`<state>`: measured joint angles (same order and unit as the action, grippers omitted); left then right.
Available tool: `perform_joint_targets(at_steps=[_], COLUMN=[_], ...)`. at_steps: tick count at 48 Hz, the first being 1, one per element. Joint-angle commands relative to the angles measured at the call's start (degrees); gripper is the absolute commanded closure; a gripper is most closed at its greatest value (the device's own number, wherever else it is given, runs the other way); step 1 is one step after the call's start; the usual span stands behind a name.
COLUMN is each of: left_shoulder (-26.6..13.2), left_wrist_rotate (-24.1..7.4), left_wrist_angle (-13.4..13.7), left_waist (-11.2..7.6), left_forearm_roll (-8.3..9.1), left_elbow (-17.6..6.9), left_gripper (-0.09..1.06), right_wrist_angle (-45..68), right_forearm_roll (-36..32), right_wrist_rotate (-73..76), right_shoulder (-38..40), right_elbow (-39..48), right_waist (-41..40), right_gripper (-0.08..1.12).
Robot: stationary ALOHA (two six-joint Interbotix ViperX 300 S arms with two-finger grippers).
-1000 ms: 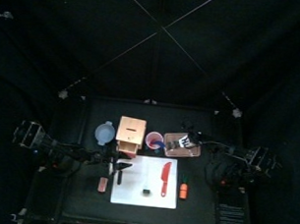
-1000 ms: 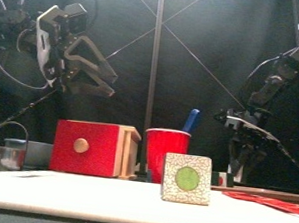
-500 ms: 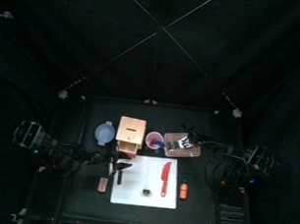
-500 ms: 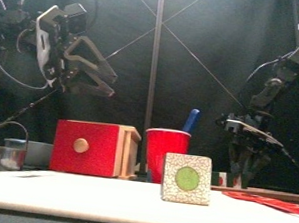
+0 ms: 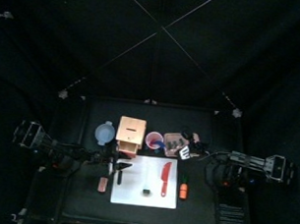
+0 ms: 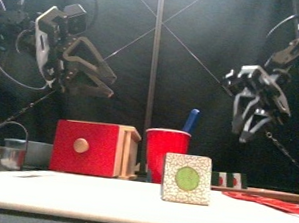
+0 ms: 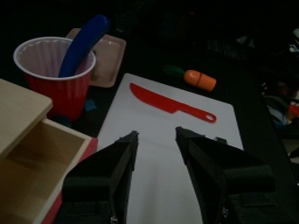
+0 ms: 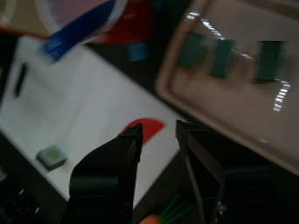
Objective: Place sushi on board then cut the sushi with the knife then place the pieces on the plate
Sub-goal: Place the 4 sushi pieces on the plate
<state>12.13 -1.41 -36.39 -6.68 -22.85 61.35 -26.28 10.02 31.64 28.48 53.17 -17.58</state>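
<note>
Light: booth dim, curtains (image 5: pixel 156 45) near black | board (image 5: pixel 148 182) brightest patch, lit from overhead | my right wrist view: white glare streak on tray (image 8: pixel 239 109)

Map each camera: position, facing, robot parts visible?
Top: high overhead, down at the white cutting board; both arms show.
Front: table's front edge, level at the sushi piece; both arms aloft.
Left wrist: beside the open drawer, facing the red knife; left claw open.
Right wrist: above the pink tray; right claw open.
Both wrist views share that board.
</note>
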Motion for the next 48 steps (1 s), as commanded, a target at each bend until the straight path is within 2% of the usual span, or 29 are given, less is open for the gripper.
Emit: perform_joint_targets(at_steps=[1,9,17,24,29,48], left_shoulder=[0.18,0.18,0.18,0.09,0.18,0.18], left_wrist_rotate=[-0.18,-0.18,-0.18,-0.09,-0.09,0.00], left_wrist_angle=[-0.70,-1.14,-1.23,-1.23,-1.23,-1.23], left_waist=[0.35,1.05,1.05,0.79,0.70,0.70], left_forearm_roll=[0.26,0.88,0.97,1.23,1.23,1.05], left_elbow=[-1.14,-1.23,-1.23,-1.23,-1.14,-0.62], left_gripper=[0.18,0.18,0.18,0.18,0.18,0.18], right_wrist_angle=[9.93,22.59,22.06,21.36,19.78,12.92], right_forearm_roll=[-0.35,-4.75,-7.03,-13.71,-15.38,-13.45], right_wrist_rotate=[-0.09,0.79,-0.09,0.26,0.09,0.18], right_shoulder=[-0.09,-7.47,-17.31,-26.19,-30.32,-34.63], right_elbow=[-0.79,-3.60,-10.20,-16.35,-20.13,-24.79], right_waist=[11.43,20.48,24.17,27.25,27.95,31.29], right_gripper=[0.29,0.29,0.29,0.29,0.29,0.29])
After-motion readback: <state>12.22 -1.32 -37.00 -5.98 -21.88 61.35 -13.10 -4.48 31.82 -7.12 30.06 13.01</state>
